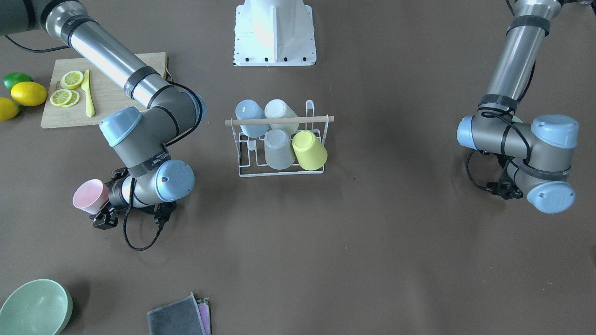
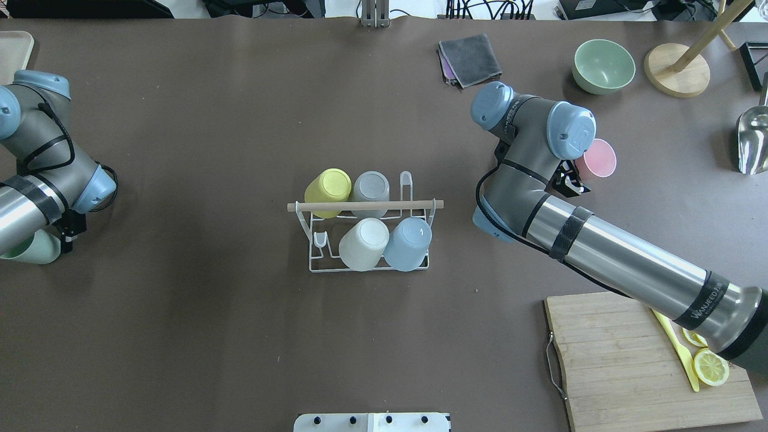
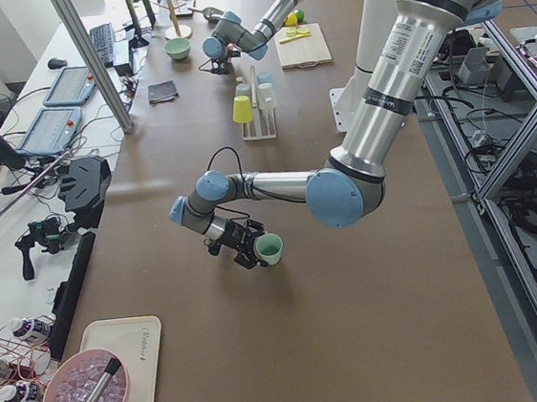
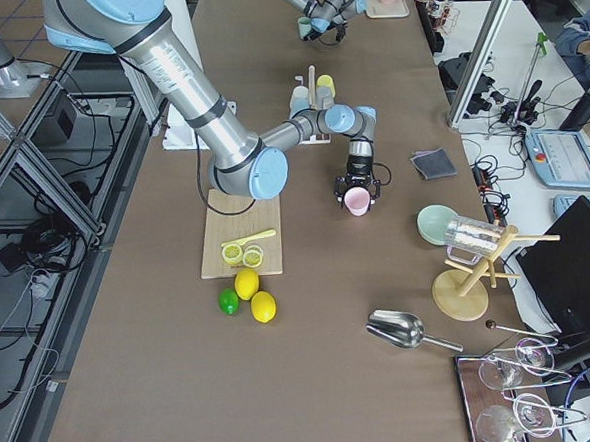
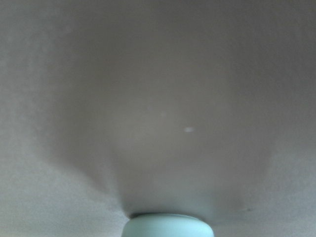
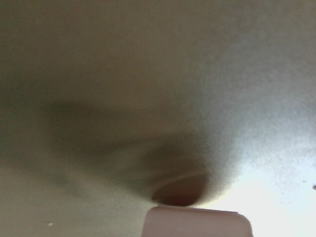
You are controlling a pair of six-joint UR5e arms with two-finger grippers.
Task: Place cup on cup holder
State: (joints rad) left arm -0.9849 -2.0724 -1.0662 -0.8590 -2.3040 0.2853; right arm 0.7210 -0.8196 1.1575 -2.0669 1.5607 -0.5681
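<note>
The white wire cup holder (image 1: 247, 158) with its wooden rod stands at the table's middle, also in the overhead view (image 2: 312, 252). It carries a blue, a white, a grey and a yellow cup. My right gripper (image 1: 103, 199) is open at a pink cup (image 1: 89, 196) on the table, well off to the holder's side (image 2: 597, 158). My left gripper (image 2: 53, 243) is open at a pale green cup (image 2: 27, 249), far from the holder at the other end. Each wrist view shows only its cup's edge: pale green (image 5: 168, 226), pink (image 6: 197, 223).
A wooden cutting board (image 1: 107, 100) with lemon slices and a yellow knife lies near the right arm, with lemons and a lime (image 1: 21, 90) beside it. A green bowl (image 1: 35, 307), a folded grey cloth (image 1: 179, 316) and the robot base (image 1: 274, 32) are also in view.
</note>
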